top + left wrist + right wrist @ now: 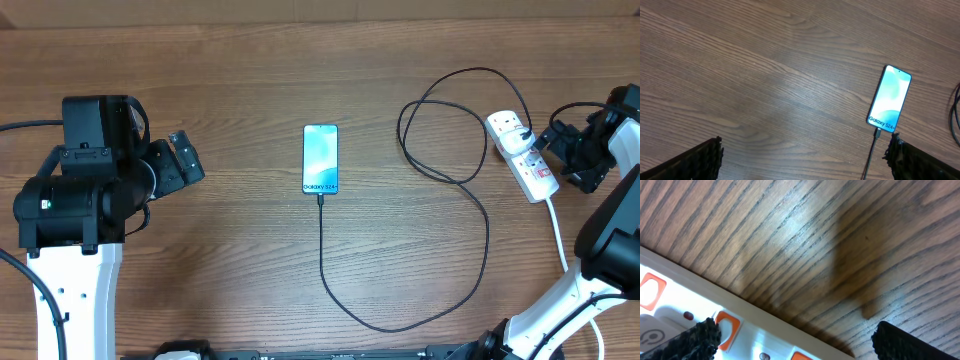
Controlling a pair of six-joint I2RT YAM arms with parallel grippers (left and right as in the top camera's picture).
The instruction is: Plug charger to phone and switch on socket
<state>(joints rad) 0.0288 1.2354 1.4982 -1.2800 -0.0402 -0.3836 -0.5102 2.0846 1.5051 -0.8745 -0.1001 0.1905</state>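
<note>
Because the overhead camera takes in the whole wooden table [240, 270], it alone shows both arms at once: the left arm [70, 200] well to one side of the phone [320, 158] and the right arm [610, 240] far off on the other side. The charger [322, 250] runs from the phone's lettered end toward the robot. It sweeps round in a wide curve on the right arm's side of the phone, loops once, and ends with its white plug [527, 135] on the socket [522, 152]. The socket lies well apart from the phone, with its thick white cord [558, 235] trailing toward the robot.

The left wrist view shows the connector tip [878, 133] meeting the phone's end just below the "Galaxy S24+" text. The left gripper [187, 158] is spread wide and holds nothing; the phone lies ahead of its fingers [697, 161], clear of them.

Only the right wrist view shows the socket's red-marked switch [726, 329] up close. The right gripper [556, 148] hangs over the socket's edge, spread wide, gripping nothing. One finger [696, 341] is just beside that switch, but whether it touches cannot be told.
</note>
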